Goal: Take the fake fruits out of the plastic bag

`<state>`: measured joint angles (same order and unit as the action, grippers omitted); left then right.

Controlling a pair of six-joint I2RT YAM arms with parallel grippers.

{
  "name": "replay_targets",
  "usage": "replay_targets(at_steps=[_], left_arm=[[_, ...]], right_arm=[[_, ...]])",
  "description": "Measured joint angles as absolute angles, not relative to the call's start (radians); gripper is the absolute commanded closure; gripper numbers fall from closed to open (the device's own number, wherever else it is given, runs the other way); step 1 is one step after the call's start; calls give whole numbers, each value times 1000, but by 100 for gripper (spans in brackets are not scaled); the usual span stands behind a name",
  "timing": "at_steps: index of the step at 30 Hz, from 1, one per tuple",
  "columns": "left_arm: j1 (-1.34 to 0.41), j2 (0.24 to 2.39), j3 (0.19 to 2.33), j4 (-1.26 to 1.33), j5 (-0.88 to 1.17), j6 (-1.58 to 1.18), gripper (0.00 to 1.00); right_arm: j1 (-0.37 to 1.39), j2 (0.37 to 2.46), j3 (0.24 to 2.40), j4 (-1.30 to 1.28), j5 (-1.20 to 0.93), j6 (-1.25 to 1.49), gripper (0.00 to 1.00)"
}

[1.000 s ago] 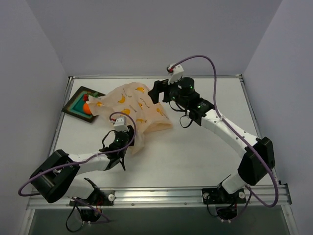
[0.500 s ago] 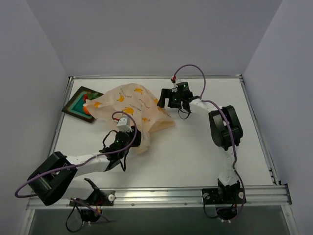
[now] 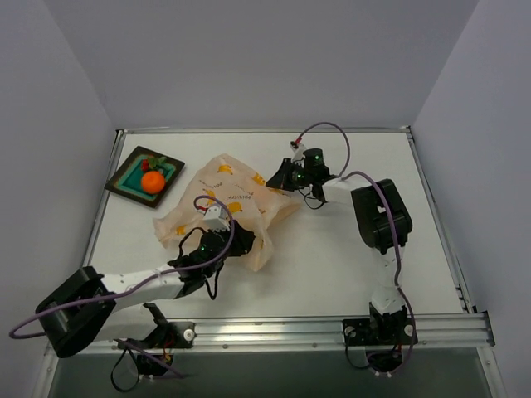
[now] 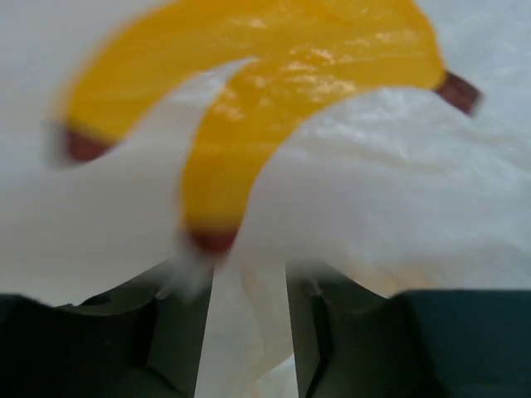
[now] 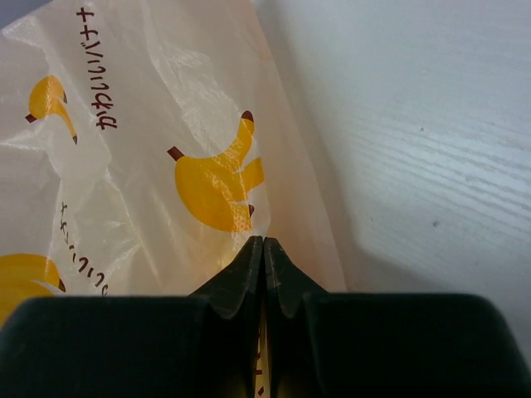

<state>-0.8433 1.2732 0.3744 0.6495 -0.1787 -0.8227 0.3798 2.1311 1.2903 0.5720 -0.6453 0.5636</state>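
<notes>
Nearest to the bases, the left gripper (image 4: 246, 325) is raised above the table (image 3: 332, 249). Its fingers (image 4: 178, 348) stand apart with a fold of the bag (image 3: 228, 186) between them, so I judge that it does not pinch the near end of the bag. The bag lies crumpled in the middle of the table and looks rather flat, with no clear round bulge in it. At its far right corner the right gripper (image 5: 263, 249) has its two tips pressed together on the edge of the plastic, with a thin strip of film between them, so this one holds the bag. Further away, at the far left, stands the tray (image 3: 124, 184), apart from the bag. In it rest the orange fruit (image 3: 153, 182) and, just behind it, the red fruit (image 3: 149, 165) with green leaves. So I judge that most of the task is done, because two fruits are out. I cannot find the yellow-orange oval fruit in any view; it may be inside the bag or hidden, and checking this is what is left.
</notes>
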Motion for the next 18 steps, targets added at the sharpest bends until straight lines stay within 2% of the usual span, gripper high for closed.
replay_targets(at_steps=[2,6,11,18], left_arm=[[-843,1180,362,590,-239,-825,49],[-838,1010,312,498,-361,-836,41],[-794,987,297,422,-429,-830,41],[-654,1195,331,460,-361,-814,41]], right_arm=[[375,2108,1261,567,-651,564,100],[371,2027,1253,508,-640,523,100],[374,1906,1260,455,-624,466,100],[405,1817,1272,361,-564,371,100]])
